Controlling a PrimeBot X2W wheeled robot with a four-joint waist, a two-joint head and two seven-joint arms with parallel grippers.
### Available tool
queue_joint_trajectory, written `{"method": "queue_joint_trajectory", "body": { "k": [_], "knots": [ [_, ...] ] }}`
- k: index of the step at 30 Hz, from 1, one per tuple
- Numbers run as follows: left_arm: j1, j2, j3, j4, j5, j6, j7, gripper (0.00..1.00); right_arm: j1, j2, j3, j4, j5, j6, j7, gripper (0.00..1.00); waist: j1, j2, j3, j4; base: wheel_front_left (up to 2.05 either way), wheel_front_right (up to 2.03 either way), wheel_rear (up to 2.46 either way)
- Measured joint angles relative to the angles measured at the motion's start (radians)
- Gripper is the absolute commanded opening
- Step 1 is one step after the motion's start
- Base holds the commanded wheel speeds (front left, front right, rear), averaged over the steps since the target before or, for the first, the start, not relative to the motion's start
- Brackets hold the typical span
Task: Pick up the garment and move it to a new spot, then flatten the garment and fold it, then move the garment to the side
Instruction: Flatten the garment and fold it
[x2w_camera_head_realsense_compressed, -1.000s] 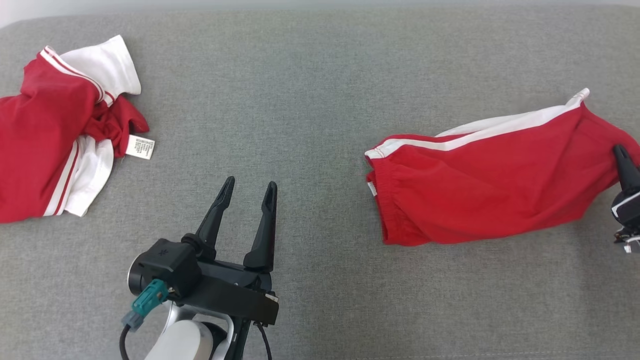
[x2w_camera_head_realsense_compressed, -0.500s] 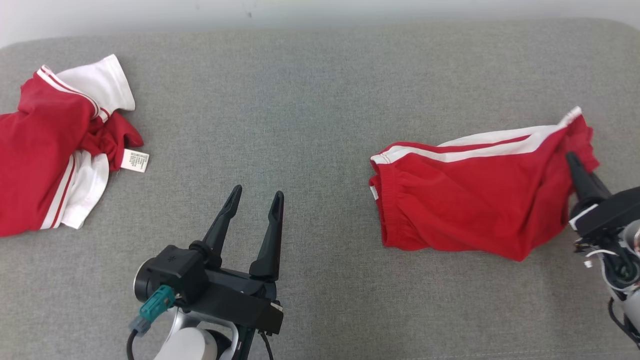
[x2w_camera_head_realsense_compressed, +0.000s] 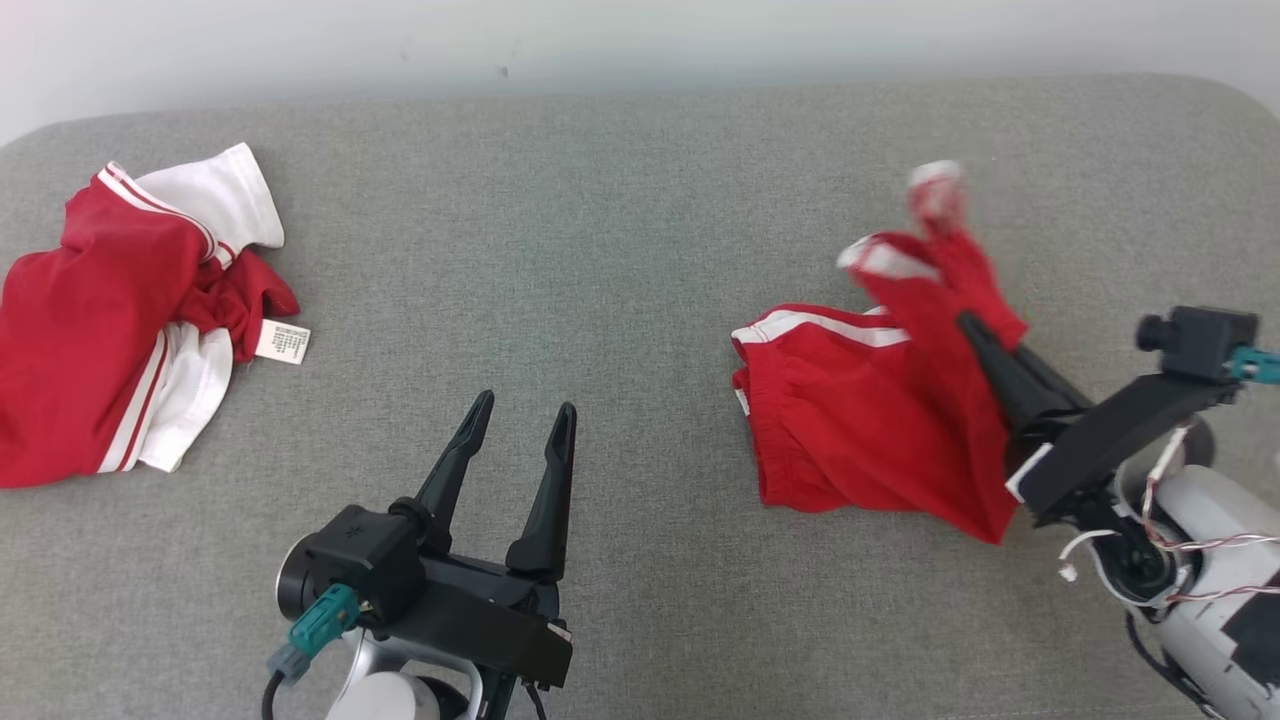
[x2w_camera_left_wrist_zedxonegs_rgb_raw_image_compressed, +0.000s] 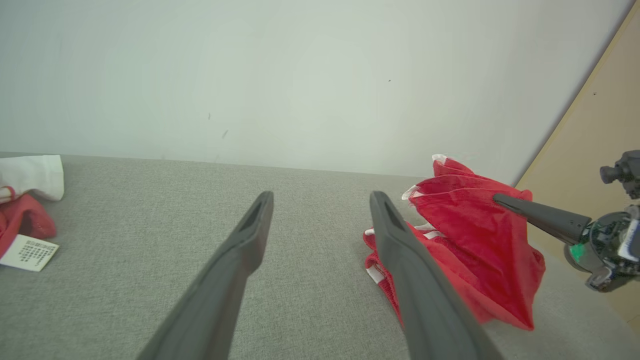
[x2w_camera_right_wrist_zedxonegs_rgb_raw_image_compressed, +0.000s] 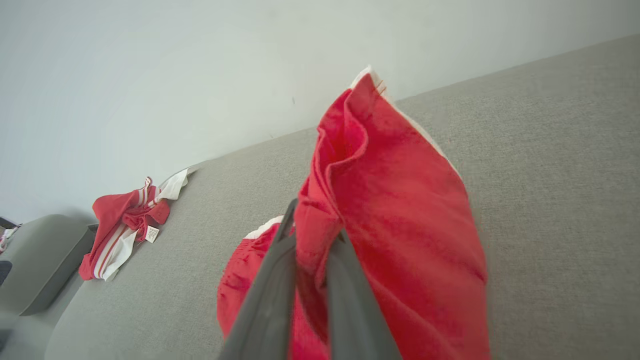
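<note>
My left gripper (x2w_camera_head_realsense_compressed: 527, 403) hovers over the grey cushion (x2w_camera_head_realsense_compressed: 620, 220), fingers spread, holding nothing. A crumpled red-and-white shirt (x2w_camera_head_realsense_compressed: 100, 320) lies well off to its left. Further right are the red shorts (x2w_camera_head_realsense_compressed: 850, 440), with the waistband end down on the cushion and the far end lifted and bunched. My right gripper (x2w_camera_head_realsense_compressed: 965, 325) is pinched on that lifted edge.

Risks:
- The bite looks thin, so a quick swing may pull the cloth free.
- The waistband lies still on the nap and may roll under, leaving more to flatten.
- Carried too far left, the shorts may tangle with the shirt.
</note>
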Motion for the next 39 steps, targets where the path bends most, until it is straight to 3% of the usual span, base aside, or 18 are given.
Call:
{"method": "queue_joint_trajectory", "body": {
  "k": [12, 23, 25, 26, 27, 39],
  "knots": [
    [0.001, -0.005, -0.004, -0.012, 0.0, 0.0, 0.007, 1.0, -0.054, 0.054, 0.123, -0.04, -0.076, 0.0, 0.102, 0.0, 0.0, 0.0, 0.005, 0.022, 0.0, 0.0, 0.0],
    [0.016, -0.001, 0.015, -0.023, 0.0, 0.0, 0.008, 1.0, -0.055, 0.038, 0.204, -0.075, -0.153, -0.003, 0.173, 0.0, 0.0, 0.0, 0.012, 0.022, 0.0, 0.0, 0.0],
    [0.016, -0.001, 0.017, -0.023, 0.0, 0.0, 0.008, 1.0, -0.055, 0.038, 0.218, -0.083, -0.178, -0.011, 0.181, 0.42, 0.0, 0.0, 0.014, 0.016, 0.0, 0.0, 0.0],
    [0.016, -0.001, 0.017, -0.023, 0.0, 0.0, 0.008, 1.0, -0.056, 0.038, 0.226, -0.086, -0.19, -0.011, 0.182, 0.87, 0.0, 0.0, 0.014, 0.012, 0.0, 0.0, 0.0],
    [0.015, -0.003, 0.016, -0.023, 0.0, 0.0, 0.008, 1.0, -0.056, 0.036, 0.231, -0.091, -0.197, -0.015, 0.185, 1.0, 0.0001, 0.0, 0.015, 0.009, 0.0, 0.0, 0.0],
    [0.014, -0.004, 0.016, -0.022, 0.0, 0.001, 0.009, 1.0, -0.044, 0.035, 0.287, -0.203, -0.266, -0.042, 0.185, 1.0, 0.0001, -0.0001, 0.014, -0.009, 0.0, 0.0, 0.0]
  ]
}}
